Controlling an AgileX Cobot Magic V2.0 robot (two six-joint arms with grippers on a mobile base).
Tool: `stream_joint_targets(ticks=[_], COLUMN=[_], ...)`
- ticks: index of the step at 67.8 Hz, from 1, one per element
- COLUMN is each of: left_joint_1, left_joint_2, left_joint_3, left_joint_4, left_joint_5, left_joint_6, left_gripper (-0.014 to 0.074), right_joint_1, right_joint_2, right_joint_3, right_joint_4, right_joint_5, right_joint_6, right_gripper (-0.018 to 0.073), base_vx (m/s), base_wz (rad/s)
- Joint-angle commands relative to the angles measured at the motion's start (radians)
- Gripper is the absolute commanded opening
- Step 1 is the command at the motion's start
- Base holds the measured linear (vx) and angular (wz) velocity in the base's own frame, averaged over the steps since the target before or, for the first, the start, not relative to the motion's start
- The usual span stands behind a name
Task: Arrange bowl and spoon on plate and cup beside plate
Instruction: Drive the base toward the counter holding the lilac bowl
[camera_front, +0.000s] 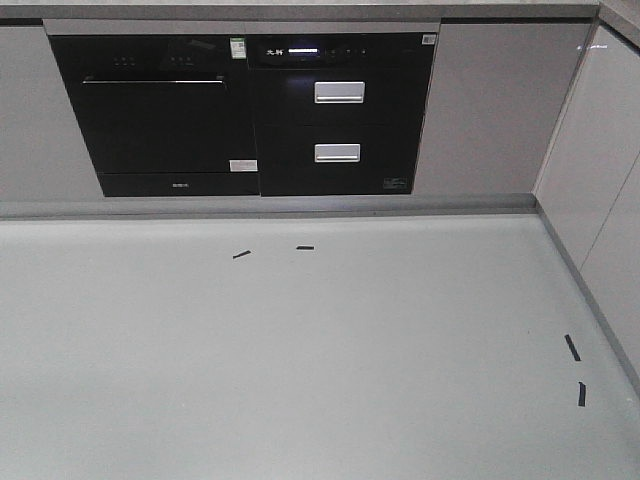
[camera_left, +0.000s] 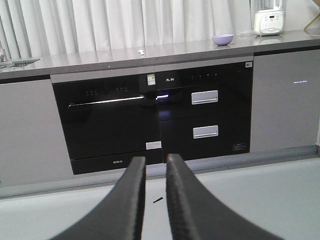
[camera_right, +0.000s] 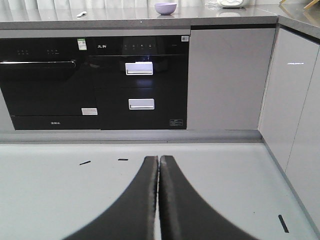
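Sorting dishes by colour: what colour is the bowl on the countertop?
The bowl is lilac purple; clearest in the left wrist view.

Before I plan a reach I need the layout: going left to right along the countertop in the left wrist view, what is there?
Small pale object → bowl → white appliance.

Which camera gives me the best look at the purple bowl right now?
Left wrist view: the bowl sits whole on the grey countertop, clear of the frame edges. The right wrist view shows it too, but crammed against the top edge. The front-facing view stops at the countertop's front lip, so no bowl there.
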Motion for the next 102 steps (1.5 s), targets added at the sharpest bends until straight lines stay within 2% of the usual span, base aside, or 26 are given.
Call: stream_joint_targets(ticks=[1,102], left_joint_1=[-0.001,-0.001], left_joint_2=[-0.015,-0.015], left_joint_3=[-0.008,-0.008], left_joint_4=[-0.002,-0.002], left_joint_5=[-0.069,-0.069], left_joint_6=[-0.006,-0.006], left_gripper=[0.0111,0.0111], right_joint_1=[-0.005,-0.005], right_joint_2=[-0.010,-0.010], right_joint_3=[0.004,0.004], right_joint_4=[-0.003,-0.003], right_joint_5=[-0.072,-0.073], right_joint_6=[-0.009,-0.009], right_gripper=[-0.0003,-0.0003], base_vx=[0.00,0.04], base_wz=[0.00,-0.01])
